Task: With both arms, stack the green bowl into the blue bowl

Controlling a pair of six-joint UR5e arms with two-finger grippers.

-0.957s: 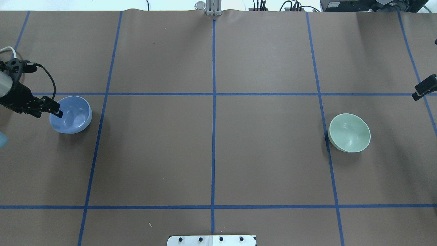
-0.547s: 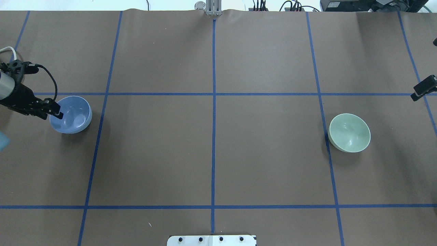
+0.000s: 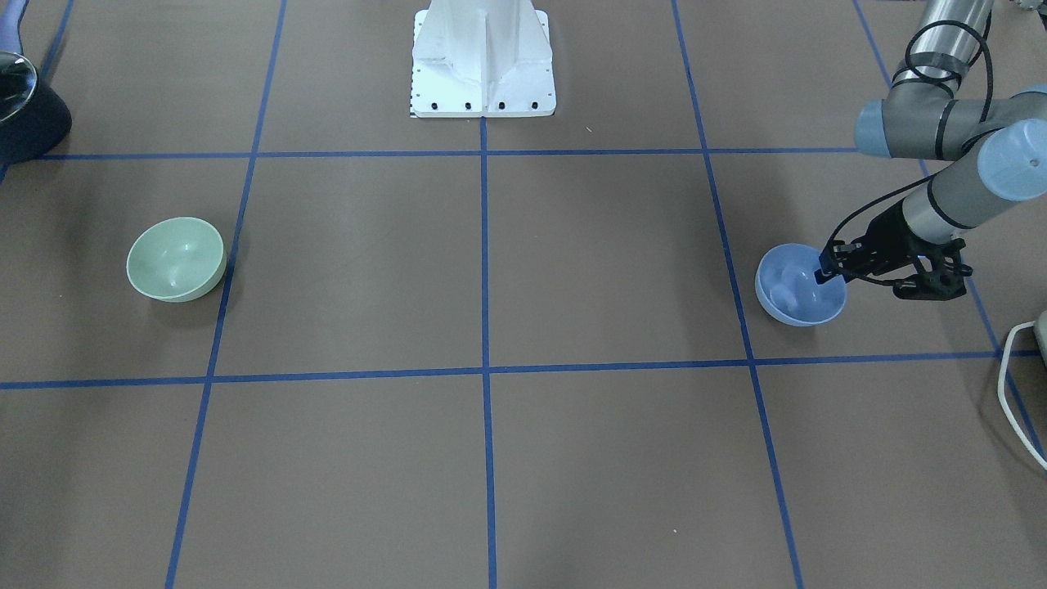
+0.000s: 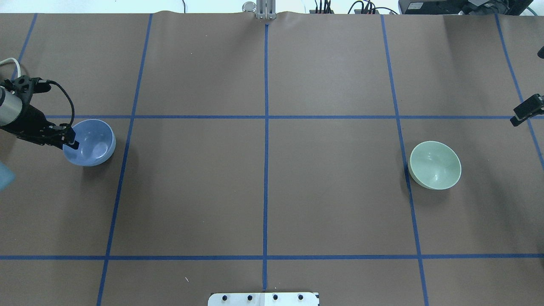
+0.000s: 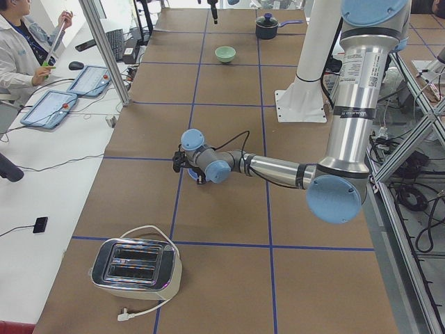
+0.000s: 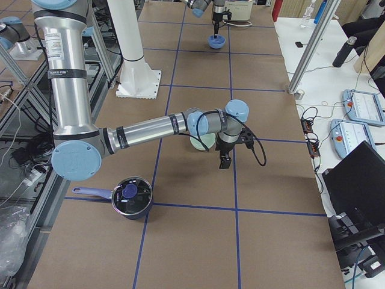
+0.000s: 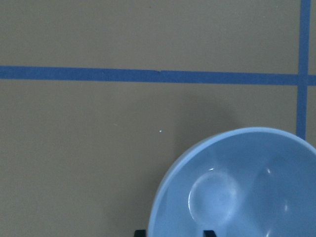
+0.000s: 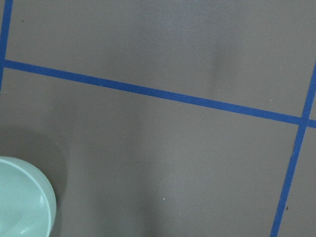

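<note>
The blue bowl [image 4: 91,142] stands upright at the table's left side and fills the lower right of the left wrist view [image 7: 237,187]. My left gripper [image 4: 70,140] is open at its left rim, with one finger inside the bowl and one outside; it also shows in the front view [image 3: 828,274]. The green bowl [image 4: 434,165] stands alone on the right, and its edge shows in the right wrist view [image 8: 22,202]. My right gripper [image 6: 224,160] hangs beside the green bowl, apart from it. I cannot tell whether it is open or shut.
The white pedestal [image 3: 483,61] stands at the robot's edge of the table. A dark pot with a lid [image 6: 131,197] sits at the table's right end. A toaster [image 5: 135,268] with a white cable sits at the left end. Blue tape lines cross the brown table.
My left gripper has shifted slightly towards the table's middle, and the blue bowl has moved a little with it. The green bowl has not moved.
</note>
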